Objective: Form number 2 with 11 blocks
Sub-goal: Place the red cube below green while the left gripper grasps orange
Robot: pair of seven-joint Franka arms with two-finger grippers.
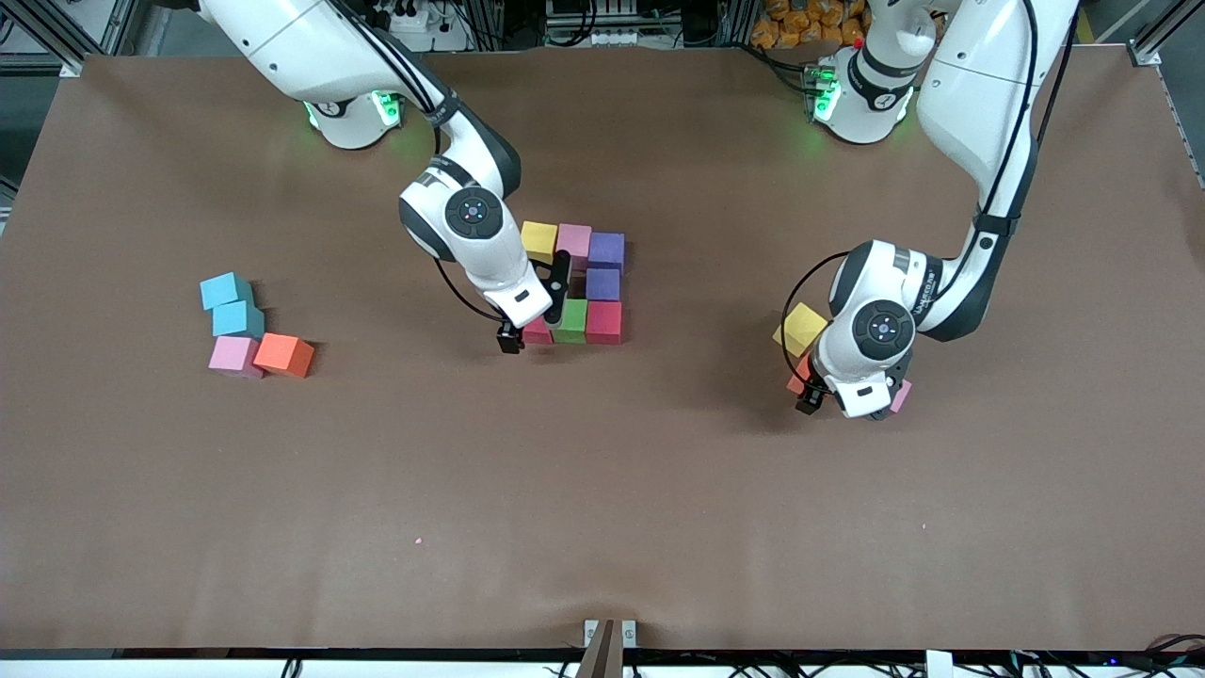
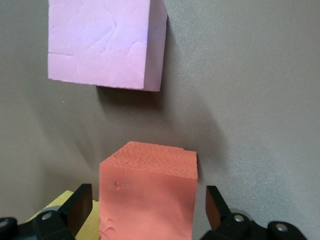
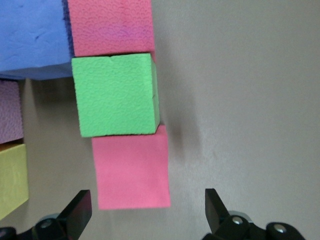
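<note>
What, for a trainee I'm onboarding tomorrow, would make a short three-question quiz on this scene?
1. How many cubes make up the digit so far?
2. True or false: the right tool is shut on a cube.
3. Which cube sits between the left tool's fingers? A yellow, B orange, C cyan.

Key
1. Seven.
2. False: it is open, over the pink cube at the end of the digit's bottom row.
3. B, the orange cube. The tool is open around it.
</note>
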